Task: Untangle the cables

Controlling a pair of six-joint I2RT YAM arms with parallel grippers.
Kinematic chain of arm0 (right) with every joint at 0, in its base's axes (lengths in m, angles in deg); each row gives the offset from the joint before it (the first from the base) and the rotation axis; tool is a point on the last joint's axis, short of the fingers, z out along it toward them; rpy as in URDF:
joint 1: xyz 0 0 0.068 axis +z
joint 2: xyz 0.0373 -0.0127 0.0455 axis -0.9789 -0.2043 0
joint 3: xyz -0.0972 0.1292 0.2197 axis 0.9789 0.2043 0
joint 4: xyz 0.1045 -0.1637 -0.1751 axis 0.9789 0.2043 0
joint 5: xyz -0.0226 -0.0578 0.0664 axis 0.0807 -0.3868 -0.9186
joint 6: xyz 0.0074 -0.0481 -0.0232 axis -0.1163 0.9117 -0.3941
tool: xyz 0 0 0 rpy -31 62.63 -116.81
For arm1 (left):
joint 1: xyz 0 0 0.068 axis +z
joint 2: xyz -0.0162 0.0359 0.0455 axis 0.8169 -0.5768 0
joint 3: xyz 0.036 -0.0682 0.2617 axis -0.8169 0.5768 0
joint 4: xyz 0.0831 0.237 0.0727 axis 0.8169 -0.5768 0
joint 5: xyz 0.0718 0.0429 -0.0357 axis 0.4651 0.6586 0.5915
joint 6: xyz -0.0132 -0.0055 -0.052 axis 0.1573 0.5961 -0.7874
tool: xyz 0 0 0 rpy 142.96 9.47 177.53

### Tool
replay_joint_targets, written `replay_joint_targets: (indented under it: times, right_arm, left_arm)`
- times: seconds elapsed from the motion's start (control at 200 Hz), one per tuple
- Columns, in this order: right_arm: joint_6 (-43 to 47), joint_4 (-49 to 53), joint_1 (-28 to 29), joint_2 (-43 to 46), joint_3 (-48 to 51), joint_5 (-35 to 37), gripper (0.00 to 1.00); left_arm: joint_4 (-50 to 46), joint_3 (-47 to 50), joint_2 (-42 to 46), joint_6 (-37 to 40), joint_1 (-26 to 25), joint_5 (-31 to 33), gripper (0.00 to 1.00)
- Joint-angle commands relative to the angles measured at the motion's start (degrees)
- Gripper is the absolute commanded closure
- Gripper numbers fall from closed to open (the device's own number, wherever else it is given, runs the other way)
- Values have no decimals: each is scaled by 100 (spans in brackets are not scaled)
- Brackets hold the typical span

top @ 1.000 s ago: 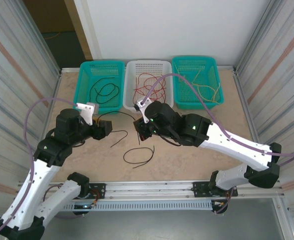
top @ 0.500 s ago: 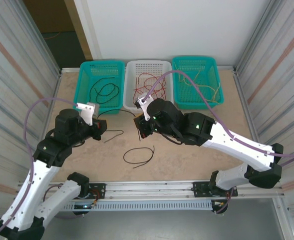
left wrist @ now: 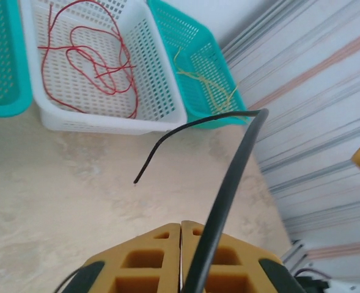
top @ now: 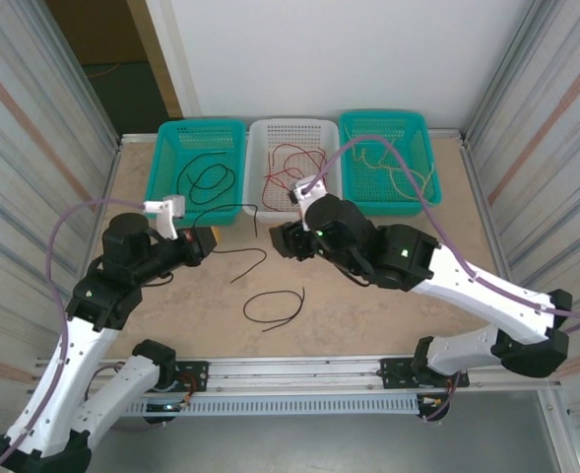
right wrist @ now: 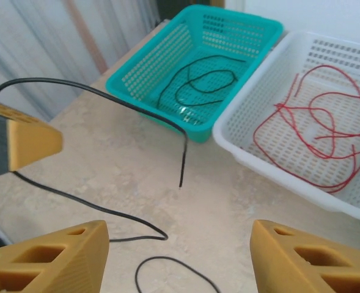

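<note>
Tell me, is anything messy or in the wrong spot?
Yes. A looped black cable lies loose on the table, outside the baskets. A second black cable sticks out of the shut left gripper, not yet put away.

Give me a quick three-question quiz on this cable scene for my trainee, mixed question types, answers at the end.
1. Multiple choice: what colour are the cables in the white basket? A black, B red, C yellow.
2. True or false: the right pincer is shut on a wire.
3. Short answer: what colour is the cable gripped by the left pincer?
Key: 1 B; 2 false, it stands open with nothing in it; 3 black.
</note>
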Motion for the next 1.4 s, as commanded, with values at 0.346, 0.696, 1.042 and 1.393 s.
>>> replay_joint_targets:
  times: [0.346,0.696,1.042,1.393]
  right_arm:
    - [-829,-531,-732,943,1119,-781,32]
    - [-340,-1209,-23,380,1207,-1454,29]
    - [-1004,-1312,-458,-206,1132,-1276,23]
    - [-1324,-2111,-544,-668,1284,-1488,44]
  left_arm:
    - [1769,480,145,-3042,629,-953,100]
    - [2246,397,20,-4076,638,-1018,100]
    - [2472,353,-29,-4336,638,-1097,100]
    - [2459,370,-40,-4336,638,-1118,100]
